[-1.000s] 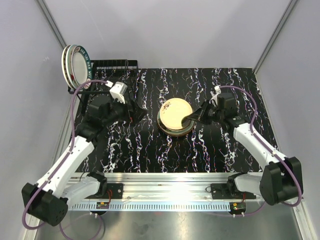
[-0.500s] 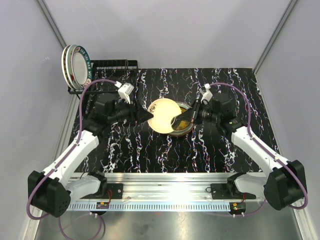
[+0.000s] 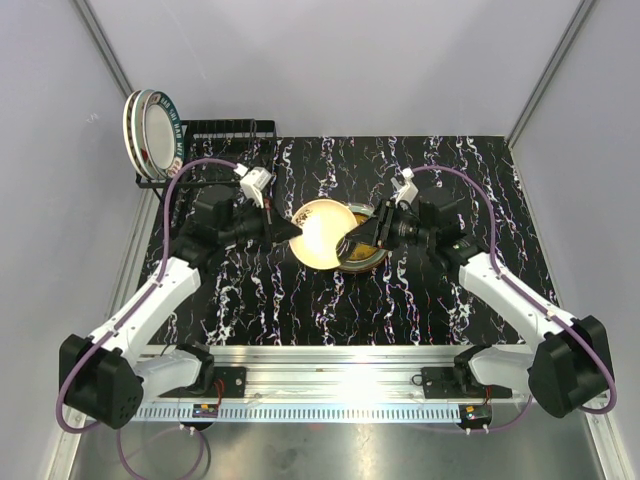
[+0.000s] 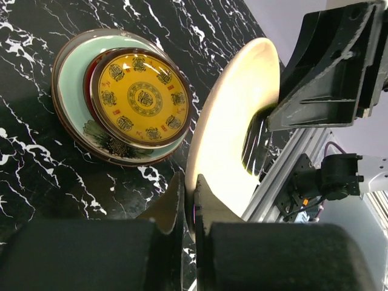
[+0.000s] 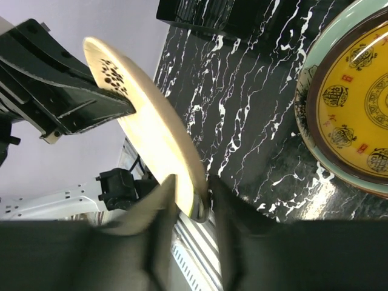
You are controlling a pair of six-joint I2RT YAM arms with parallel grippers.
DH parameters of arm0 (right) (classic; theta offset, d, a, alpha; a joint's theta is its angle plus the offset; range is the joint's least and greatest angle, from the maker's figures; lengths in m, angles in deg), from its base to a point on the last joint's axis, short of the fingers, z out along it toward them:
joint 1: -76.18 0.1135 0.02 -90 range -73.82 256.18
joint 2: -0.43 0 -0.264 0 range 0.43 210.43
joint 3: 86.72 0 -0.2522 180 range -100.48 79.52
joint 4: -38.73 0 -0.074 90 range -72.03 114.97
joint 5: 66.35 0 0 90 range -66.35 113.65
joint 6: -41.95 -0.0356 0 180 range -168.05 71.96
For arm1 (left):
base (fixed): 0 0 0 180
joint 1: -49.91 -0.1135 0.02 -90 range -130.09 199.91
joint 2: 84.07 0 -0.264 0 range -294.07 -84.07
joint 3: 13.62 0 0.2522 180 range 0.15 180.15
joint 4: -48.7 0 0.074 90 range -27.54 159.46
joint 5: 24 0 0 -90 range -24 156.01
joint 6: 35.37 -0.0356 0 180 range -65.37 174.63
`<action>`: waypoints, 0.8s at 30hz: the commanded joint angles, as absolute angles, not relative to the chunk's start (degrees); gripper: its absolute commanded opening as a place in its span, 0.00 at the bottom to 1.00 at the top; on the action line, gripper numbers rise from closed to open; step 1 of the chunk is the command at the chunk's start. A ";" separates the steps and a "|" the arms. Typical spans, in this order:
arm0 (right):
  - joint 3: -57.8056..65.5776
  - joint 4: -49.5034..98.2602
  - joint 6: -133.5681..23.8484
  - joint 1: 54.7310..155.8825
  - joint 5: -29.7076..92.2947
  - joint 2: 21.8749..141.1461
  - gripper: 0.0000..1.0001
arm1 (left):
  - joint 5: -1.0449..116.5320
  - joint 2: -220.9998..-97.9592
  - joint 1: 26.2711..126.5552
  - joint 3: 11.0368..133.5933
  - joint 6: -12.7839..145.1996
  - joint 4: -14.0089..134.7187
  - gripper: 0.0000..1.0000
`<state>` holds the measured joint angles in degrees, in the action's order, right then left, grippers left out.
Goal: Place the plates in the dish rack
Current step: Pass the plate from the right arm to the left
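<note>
A cream plate (image 3: 318, 232) stands tilted on edge above the table, between my two grippers. My left gripper (image 3: 295, 232) is shut on its left rim; in the left wrist view both jaws press the rim of the cream plate (image 4: 233, 127). My right gripper (image 5: 193, 194) straddles the opposite rim of the cream plate (image 5: 151, 121), jaws parted with a gap on one side. Below lies a stack with a yellow plate (image 4: 139, 97) on a pale green plate (image 4: 73, 79). The black dish rack (image 3: 225, 135) stands at the back left, with several plates, one teal-rimmed, upright at its left end.
The stack of plates (image 3: 368, 252) lies mid-table, just under my right gripper. The black marbled table top (image 3: 450, 180) runs to a metal rail (image 3: 330, 370) along the near edge. White walls close in on the left, back and right.
The right gripper lifted the cream plate off the stack and tipped it up. The left gripper swung in from the rack side and shut on the far rim. The right jaws have loosened.
</note>
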<state>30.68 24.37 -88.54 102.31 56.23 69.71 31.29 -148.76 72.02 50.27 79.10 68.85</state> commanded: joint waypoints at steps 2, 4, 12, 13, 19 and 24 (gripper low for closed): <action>28.72 26.91 -87.69 103.16 56.35 69.42 0.45 | 32.51 -148.41 72.24 52.35 76.70 69.48 0.00; 28.46 25.42 -86.55 103.25 55.82 69.34 0.50 | 34.62 -147.53 72.24 52.88 75.73 71.07 0.00; 28.81 20.14 -82.85 103.16 52.48 66.61 0.58 | 49.20 -142.18 72.24 59.73 70.28 79.85 0.00; 28.89 19.62 -82.33 103.16 52.31 66.09 0.58 | 50.87 -141.65 72.24 60.69 69.84 80.47 0.00; 31.61 18.38 -79.43 103.16 50.02 63.80 0.40 | 69.74 -139.35 72.15 71.32 64.74 87.24 0.00; 33.29 17.42 -77.49 103.25 49.49 63.62 0.31 | 88.11 -142.95 72.15 83.53 56.05 91.63 0.00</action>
<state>32.30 18.30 -80.45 102.66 51.09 64.44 71.33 -141.11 72.20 76.44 62.92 90.27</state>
